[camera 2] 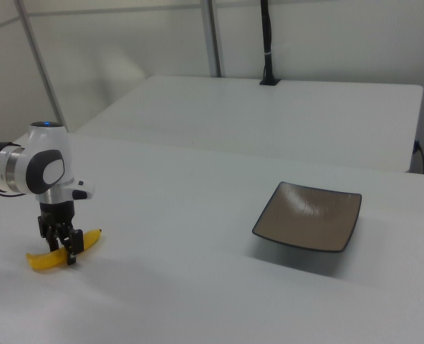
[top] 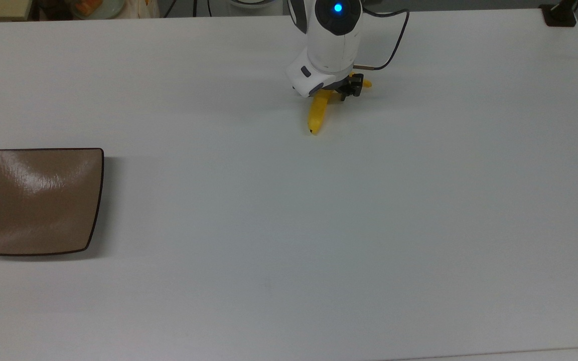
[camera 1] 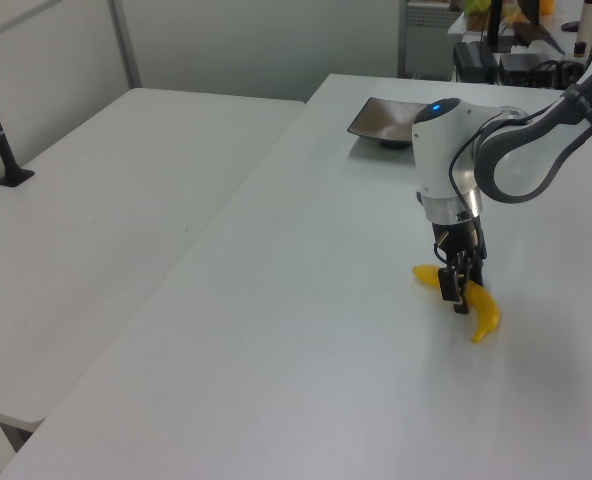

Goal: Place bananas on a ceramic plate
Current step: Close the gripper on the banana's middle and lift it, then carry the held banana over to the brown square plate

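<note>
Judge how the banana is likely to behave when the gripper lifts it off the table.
The banana looks smooth and glossy, so it may slip. The gripper sits nearer its stem end, so the longer end could droop or swing. It probably stays stiff, holding its curve.
</note>
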